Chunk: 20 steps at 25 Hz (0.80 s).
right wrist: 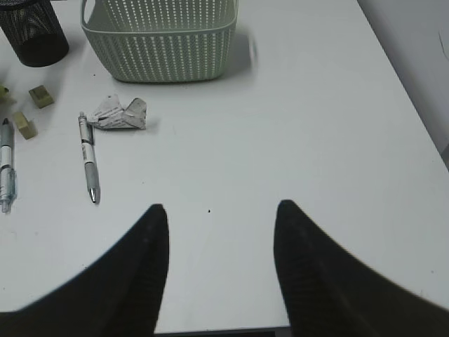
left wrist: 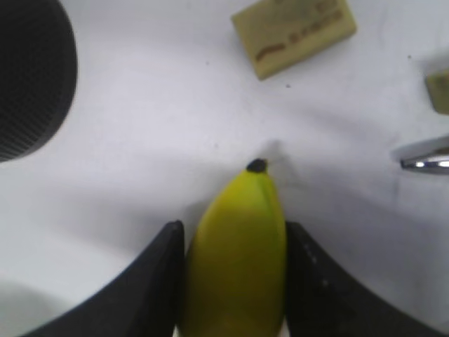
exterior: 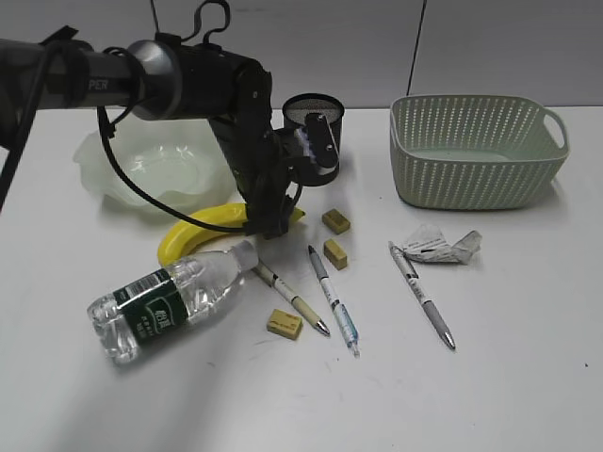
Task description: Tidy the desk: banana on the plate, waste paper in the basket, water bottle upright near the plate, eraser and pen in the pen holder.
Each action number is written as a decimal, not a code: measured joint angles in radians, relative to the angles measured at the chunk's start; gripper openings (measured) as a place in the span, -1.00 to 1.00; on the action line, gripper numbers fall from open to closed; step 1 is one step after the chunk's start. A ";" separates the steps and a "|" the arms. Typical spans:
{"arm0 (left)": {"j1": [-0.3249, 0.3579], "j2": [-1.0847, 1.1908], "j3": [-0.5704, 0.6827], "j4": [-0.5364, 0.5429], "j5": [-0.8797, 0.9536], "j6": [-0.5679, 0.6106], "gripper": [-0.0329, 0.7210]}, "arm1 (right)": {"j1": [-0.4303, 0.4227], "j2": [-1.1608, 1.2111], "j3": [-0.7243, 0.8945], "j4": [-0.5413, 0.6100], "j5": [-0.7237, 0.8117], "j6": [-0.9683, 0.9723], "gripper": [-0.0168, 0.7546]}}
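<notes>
My left gripper [exterior: 268,222] [left wrist: 233,226] is shut on the right end of the yellow banana [exterior: 193,232] [left wrist: 242,270], low at the desk [exterior: 528,377], just in front of the wavy green plate [exterior: 141,169]. The water bottle [exterior: 170,299] lies on its side at front left. The waste paper [exterior: 438,245] [right wrist: 119,114] lies in front of the basket [exterior: 476,151] [right wrist: 161,35]. The black mesh pen holder [exterior: 316,122] [left wrist: 28,77] [right wrist: 31,31] stands behind the gripper. Three erasers [exterior: 336,221] [exterior: 335,253] [exterior: 285,324] and three pens [exterior: 292,299] [exterior: 333,299] [exterior: 421,294] lie loose. My right gripper [right wrist: 221,210] is open and empty.
The left arm stretches across from the upper left over the plate. In the left wrist view an eraser [left wrist: 295,31] and a pen tip [left wrist: 424,161] lie beyond the banana's dark tip. The right gripper hangs near the desk's front right edge and is out of the exterior view.
</notes>
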State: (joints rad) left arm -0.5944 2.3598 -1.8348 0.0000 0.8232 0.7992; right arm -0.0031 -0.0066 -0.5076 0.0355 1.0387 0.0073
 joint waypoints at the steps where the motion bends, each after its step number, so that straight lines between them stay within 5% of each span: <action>1: -0.002 -0.002 0.000 0.007 0.000 0.000 -0.08 | 0.000 0.000 0.000 0.000 0.000 0.000 0.06; 20: -0.064 -0.371 0.001 0.090 0.149 -0.010 -0.08 | 0.000 0.000 0.000 0.000 0.000 0.000 0.06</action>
State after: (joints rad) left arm -0.6586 1.9885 -1.8338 0.0900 0.9721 0.7894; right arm -0.0031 -0.0066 -0.5076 0.0355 1.0387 0.0070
